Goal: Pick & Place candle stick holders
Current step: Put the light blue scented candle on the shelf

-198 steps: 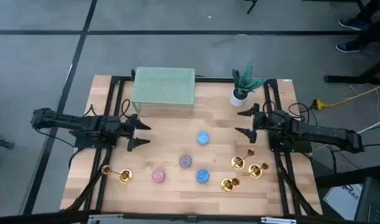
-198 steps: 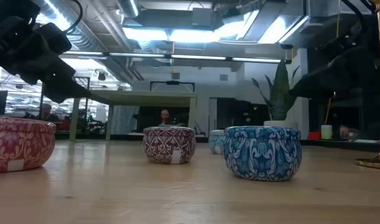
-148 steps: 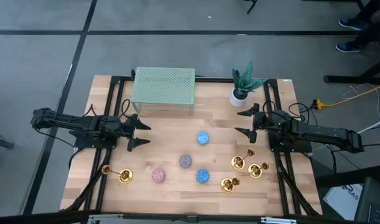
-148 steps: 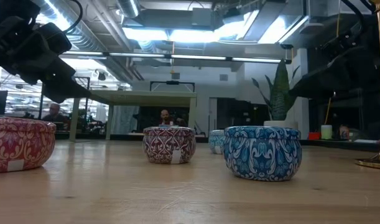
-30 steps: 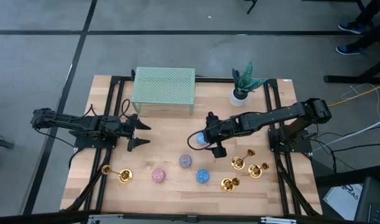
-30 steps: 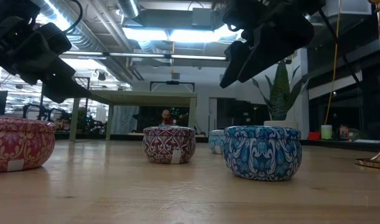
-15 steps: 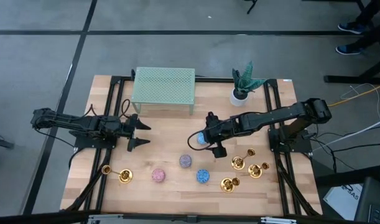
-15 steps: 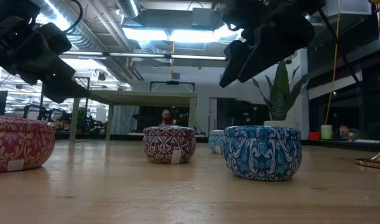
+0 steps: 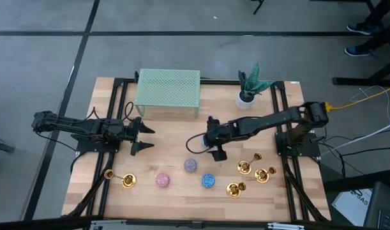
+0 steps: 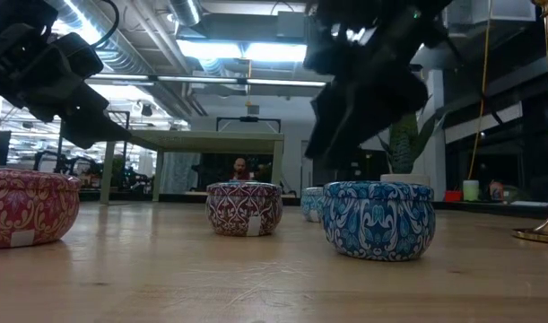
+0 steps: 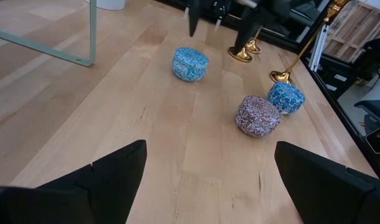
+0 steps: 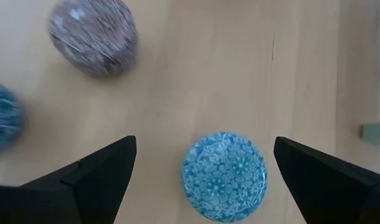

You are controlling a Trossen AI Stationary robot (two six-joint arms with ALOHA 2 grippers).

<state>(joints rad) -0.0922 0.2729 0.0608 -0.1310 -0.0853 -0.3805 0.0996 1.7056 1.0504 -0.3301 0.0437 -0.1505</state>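
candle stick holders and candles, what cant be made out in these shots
- High view: the light blue candle is covered by the right gripper.
- Low view: of the candle stick holders, only one base shows, cut off by the edge.
- Right wrist view: no holders in frame.
- Left wrist view: the pink candle is out of frame.

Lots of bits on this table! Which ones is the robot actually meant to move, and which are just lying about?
For the job: the four candles, and four brass candlestick holders, one on the left, three on the right.

Just lying about: green mesh rack, potted plant.
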